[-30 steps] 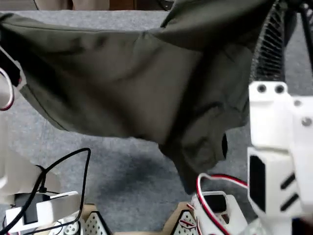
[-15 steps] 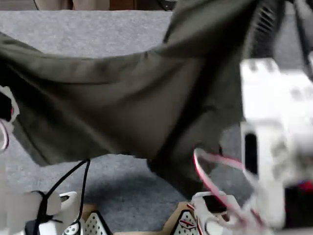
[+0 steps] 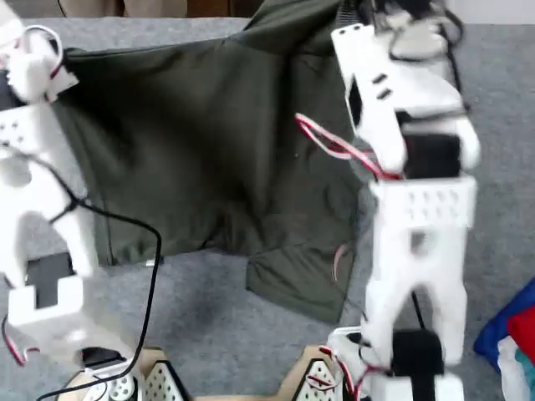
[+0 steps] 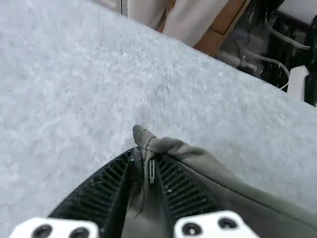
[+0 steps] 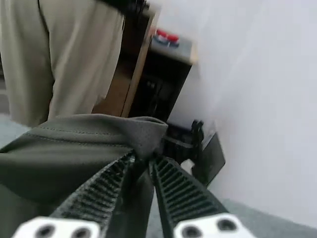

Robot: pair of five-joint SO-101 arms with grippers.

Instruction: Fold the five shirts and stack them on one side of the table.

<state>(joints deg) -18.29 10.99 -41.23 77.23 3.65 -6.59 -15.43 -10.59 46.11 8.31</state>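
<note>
An olive-green shirt point(image 3: 217, 159) hangs spread between both arms over the grey table point(image 3: 192, 317). In the left wrist view my left gripper point(image 4: 147, 168) is shut on a corner of the shirt point(image 4: 198, 158), well above the grey surface. In the right wrist view my right gripper point(image 5: 146, 166) is shut on another edge of the shirt point(image 5: 74, 148), held high off the table. In the high view the left arm point(image 3: 33, 159) stands at the left and the right arm point(image 3: 410, 167) at the right. A sleeve point(image 3: 301, 280) droops toward the near edge.
A pile of coloured cloth point(image 3: 512, 334) lies at the table's right edge. Cables point(image 3: 125, 242) and the arm bases point(image 3: 234, 380) sit along the near edge. Furniture and a person's trousers point(image 5: 64, 54) stand beyond the far side.
Both arms have come down lower, carrying the shirt with them. The cloth now hangs flatter, with its lower hem and sleeve trailing near the table.
</note>
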